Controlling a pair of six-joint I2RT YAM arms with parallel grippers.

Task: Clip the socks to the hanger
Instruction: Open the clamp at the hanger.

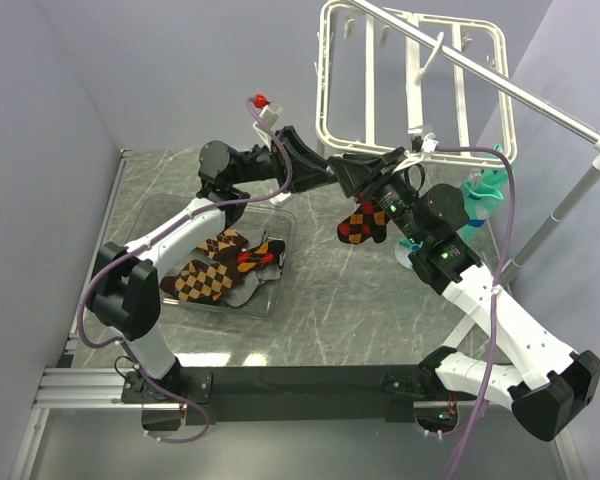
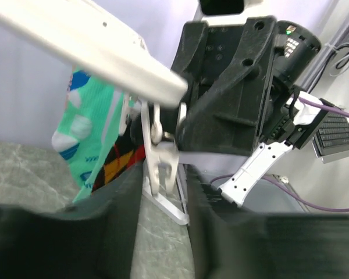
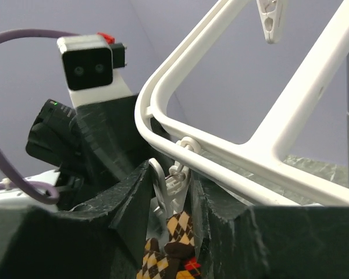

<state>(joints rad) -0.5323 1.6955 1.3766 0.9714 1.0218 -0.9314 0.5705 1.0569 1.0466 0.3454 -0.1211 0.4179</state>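
Leftmost, holds argyle socks [image 1: 208,278] loose in the tray [image 1: 268,300]. Centrally, has a hanger [image 3: 314,72] clip [image 2: 160,165] loose in the opening left gripper [image 2: 161,186] and pinches a limp, dark sock [image 1: 363,225] by its clip in the near-shut right gripper [image 3: 168,186], under the rim; likely slips unless gripped there. Rightward, shows a mint sock [image 1: 485,195] hanging.

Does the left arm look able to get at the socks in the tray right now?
Probably yes, once freed. The tray sits open-topped right under the left arm, its socks uncovered. For now the left hand is up at the hanger, opening around a clip.
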